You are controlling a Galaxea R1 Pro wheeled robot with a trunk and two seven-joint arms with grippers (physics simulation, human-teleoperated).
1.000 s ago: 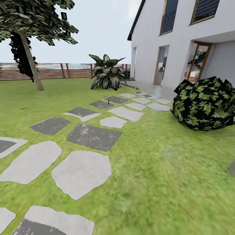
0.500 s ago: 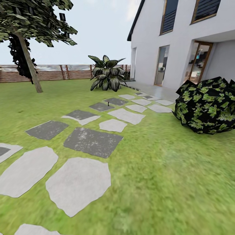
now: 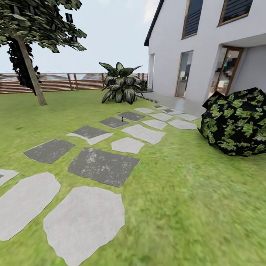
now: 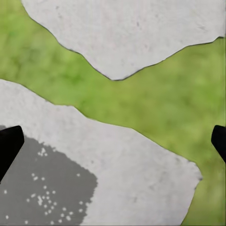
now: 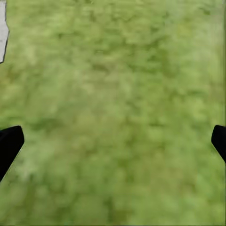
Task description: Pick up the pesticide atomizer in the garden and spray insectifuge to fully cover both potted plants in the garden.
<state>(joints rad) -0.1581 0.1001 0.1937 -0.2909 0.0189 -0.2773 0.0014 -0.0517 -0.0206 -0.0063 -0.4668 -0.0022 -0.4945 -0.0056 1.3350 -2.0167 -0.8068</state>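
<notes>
Garden lawn [image 3: 192, 207] with stepping stones [image 3: 87, 221] running toward the house [image 3: 207, 44]. Left gripper [image 4: 113, 141] spread wide, hanging over pale stones and grass; right gripper [image 5: 113, 141] wide too, over plain grass.

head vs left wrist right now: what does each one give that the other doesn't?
Head view alone: the house, the slat fence, the tree, a broad-leaved plant on the lawn, a dark leafy bush and the whole stepping-stone path.
Left wrist alone: the left gripper, its dark fingertips far apart at the picture's edges with nothing between them, hanging over a pale stone with a dark grey patch.
Both: green grass and grey paving stones.
</notes>
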